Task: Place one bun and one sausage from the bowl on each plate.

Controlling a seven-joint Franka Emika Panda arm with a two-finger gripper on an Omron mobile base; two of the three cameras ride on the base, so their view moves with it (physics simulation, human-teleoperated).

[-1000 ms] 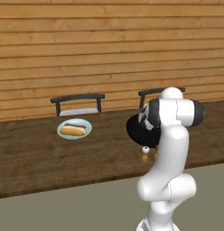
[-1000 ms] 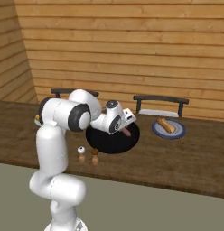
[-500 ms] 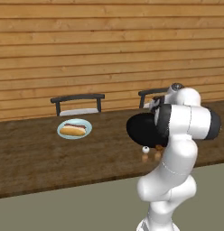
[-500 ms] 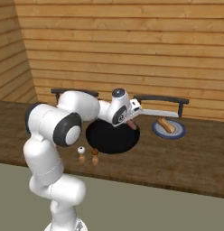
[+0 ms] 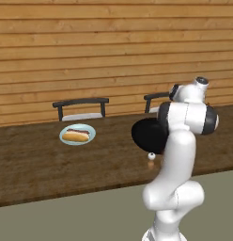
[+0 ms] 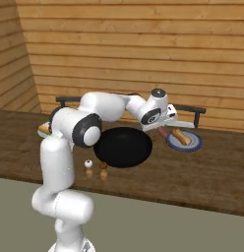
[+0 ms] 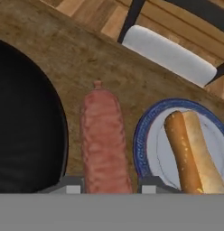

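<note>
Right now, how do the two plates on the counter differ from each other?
The pale blue-green plate is light all over; the dark blue-grey plate has a dark blue rim around a greyish middle. The pale plate holds a bun with a sausage in it; the dark plate holds a bun alone, its sausage held in the gripper beside it. Both are small, round and flat on the wooden counter.

Black bowl (image 6: 123,147), reddish-pink mottled sausage (image 7: 104,140), blue-rimmed grey plate (image 7: 147,131) with tan bun (image 7: 195,149), pale blue-green plate (image 5: 66,139), dark brown wood-grain table (image 5: 38,164)

White, rounded arm (image 5: 177,155) — dark joint bands, glossy bulbous base segments.
</note>
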